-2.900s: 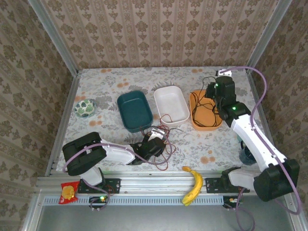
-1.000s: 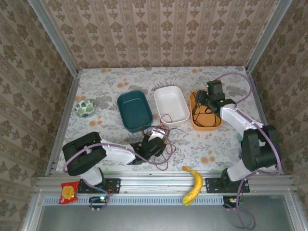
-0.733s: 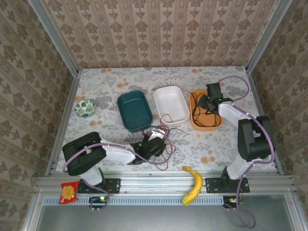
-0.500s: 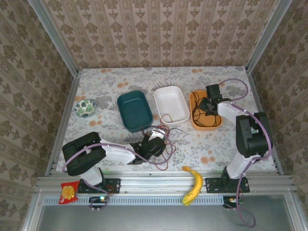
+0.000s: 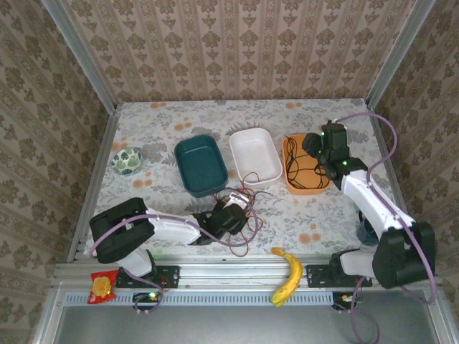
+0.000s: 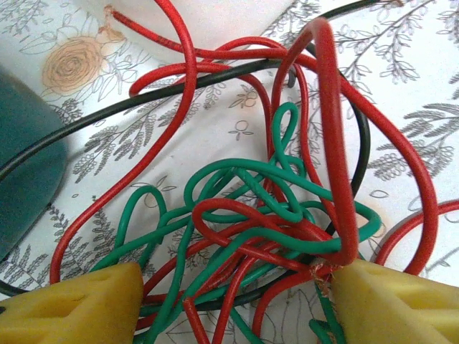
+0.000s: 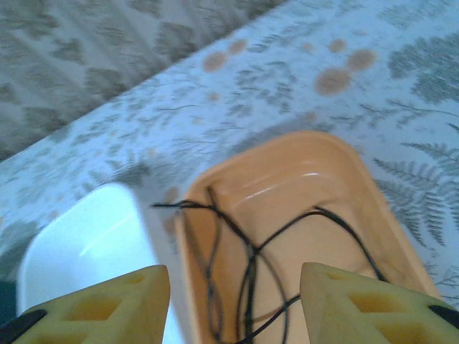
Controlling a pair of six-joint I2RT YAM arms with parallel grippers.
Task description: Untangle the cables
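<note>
- A floral-patterned table (image 5: 158, 122) sits boxed in by wallpapered walls on three sides, with metal posts at the corners and a rail along the near edge.
- Three trays stand in a row across the middle – a teal tray (image 5: 201, 165), a white tray (image 5: 254, 154) and an orange tray (image 5: 307, 189) – close beside one another.
- The strip of table behind the trays is bare as far as the back wall.
- A green patterned bowl (image 5: 128, 160) stands apart near the left edge.
- A banana (image 5: 288, 276) lies at the near edge, between the two arm bases.
- The red and green cables (image 6: 272, 215) lie in one knot on the table, just in front of the teal and white trays.
- One red strand climbs over the white tray's near rim.
- The left gripper (image 6: 229, 301) is low over that knot, jaws apart – the wires lie between its fingers, and a red loop touches one of them.
- The black cable (image 7: 251, 265) lies looped inside the orange tray, with one strand crossing the rim toward the white tray.
- The right gripper (image 7: 233, 308) hangs above the orange tray, fingers spread, nothing held.
</note>
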